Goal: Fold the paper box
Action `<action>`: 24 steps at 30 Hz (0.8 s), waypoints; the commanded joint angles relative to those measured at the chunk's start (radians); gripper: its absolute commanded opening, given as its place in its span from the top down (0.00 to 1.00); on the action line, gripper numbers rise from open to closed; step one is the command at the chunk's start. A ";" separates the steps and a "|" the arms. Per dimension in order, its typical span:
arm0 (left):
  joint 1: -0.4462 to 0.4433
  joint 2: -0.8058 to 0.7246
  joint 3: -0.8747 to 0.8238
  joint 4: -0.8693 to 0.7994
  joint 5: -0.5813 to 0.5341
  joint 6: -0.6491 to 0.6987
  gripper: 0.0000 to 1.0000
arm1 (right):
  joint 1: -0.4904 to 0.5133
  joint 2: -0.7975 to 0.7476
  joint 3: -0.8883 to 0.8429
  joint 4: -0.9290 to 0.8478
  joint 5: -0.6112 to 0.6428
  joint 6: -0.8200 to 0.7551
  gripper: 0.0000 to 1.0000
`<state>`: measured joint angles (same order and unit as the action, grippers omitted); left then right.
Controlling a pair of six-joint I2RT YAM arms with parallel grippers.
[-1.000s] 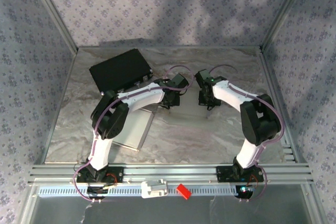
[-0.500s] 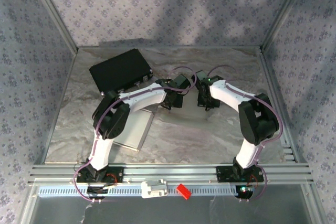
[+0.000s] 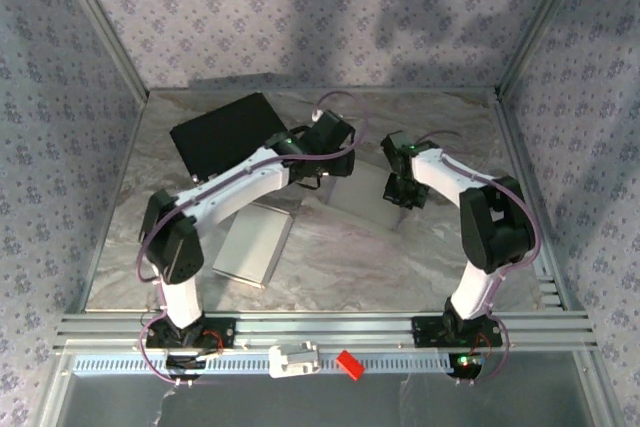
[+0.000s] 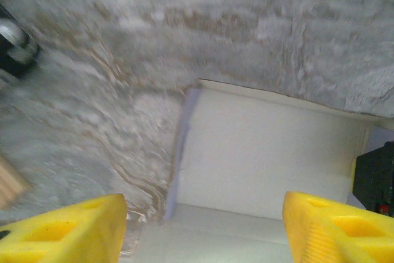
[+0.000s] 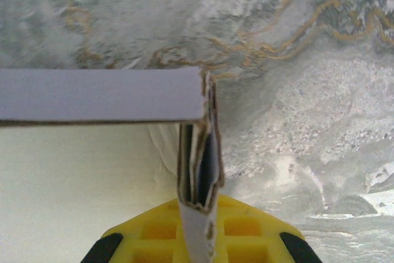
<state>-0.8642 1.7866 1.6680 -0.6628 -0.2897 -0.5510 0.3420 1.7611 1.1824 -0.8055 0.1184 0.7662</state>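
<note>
The right end effector point(image 5: 198, 217) pinches a folded wall of the paper box point(image 4: 265, 152). The left end effector point(image 4: 203, 226) hangs released above it, over the marbled bench point(image 4: 184, 29).

No lettering, label, brand or number can be read on the paper box point(image 4: 265, 146) or table point(image 3: 420, 262)

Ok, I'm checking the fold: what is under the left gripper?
A white panel of the paper box, lying on the marble table, sits below the open left gripper. The panel hides whatever lies beneath it; the right gripper pinches the box's edge.
</note>
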 commanded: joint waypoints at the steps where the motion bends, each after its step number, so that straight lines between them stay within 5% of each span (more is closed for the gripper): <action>1: 0.005 -0.128 -0.024 0.072 -0.223 0.089 0.01 | -0.067 -0.020 -0.061 -0.031 -0.120 0.145 1.00; 3: 0.017 -0.165 -0.054 0.088 -0.318 0.056 0.00 | -0.091 -0.036 -0.092 -0.008 -0.177 0.210 1.00; 6: 0.052 -0.212 -0.094 0.109 -0.289 0.050 0.00 | -0.114 -0.054 -0.129 0.018 -0.263 0.368 1.00; 16: 0.086 -0.291 -0.338 0.007 0.107 -0.021 0.34 | -0.092 -0.042 -0.097 -0.001 -0.373 0.791 1.00; 24: 0.102 -0.349 -0.514 0.066 0.214 -0.081 0.37 | -0.085 0.038 -0.082 -0.017 -0.419 0.887 1.00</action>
<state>-0.7654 1.4860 1.1469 -0.6247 -0.1314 -0.6044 0.2485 1.7706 1.0836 -0.7750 -0.2741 1.5616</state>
